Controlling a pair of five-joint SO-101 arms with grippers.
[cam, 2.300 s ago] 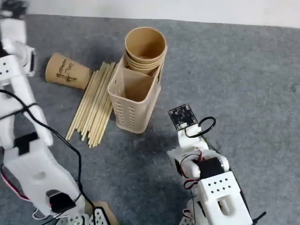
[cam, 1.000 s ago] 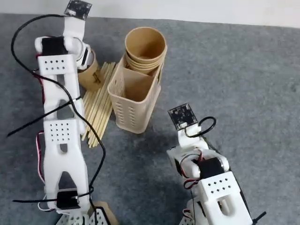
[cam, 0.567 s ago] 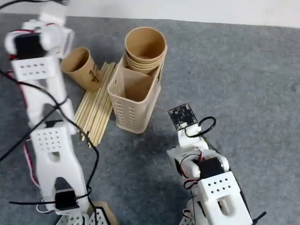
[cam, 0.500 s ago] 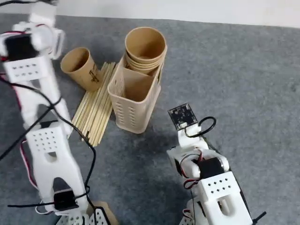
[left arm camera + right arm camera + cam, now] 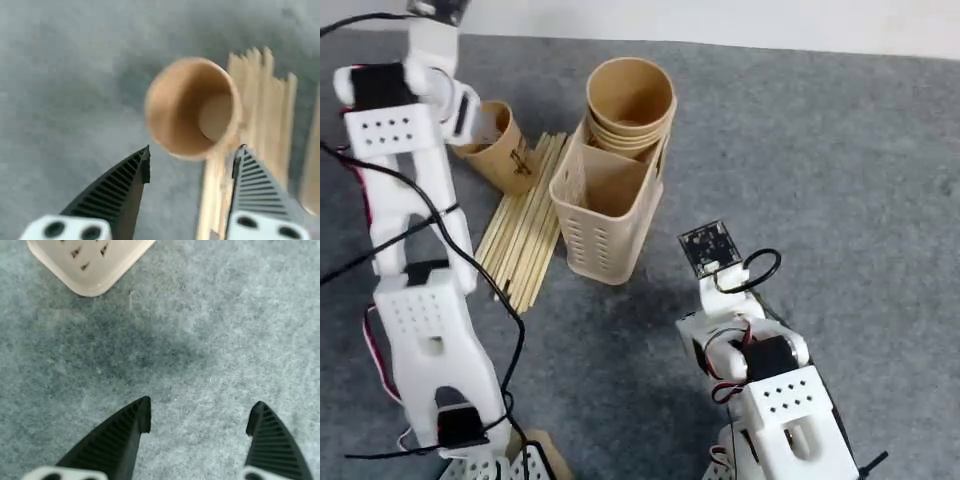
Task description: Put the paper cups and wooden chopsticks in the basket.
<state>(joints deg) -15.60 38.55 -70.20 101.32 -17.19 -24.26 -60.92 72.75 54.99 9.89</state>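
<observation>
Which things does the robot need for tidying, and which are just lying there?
For the job: loose brown paper cup; stacked brown paper cups; pale wooden chopsticks; beige slotted plastic basket.
Just lying there: grey felt table cover; small brown piece by an arm's base.

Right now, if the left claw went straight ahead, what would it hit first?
Probably the loose paper cup, whose open mouth faces the open left gripper; wooden chopsticks lie beside it. Depth is hard to judge.

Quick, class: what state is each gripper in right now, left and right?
Left gripper: open, holding nothing; a paper cup is just beyond its tips.
Right gripper: open, holding nothing.
</observation>
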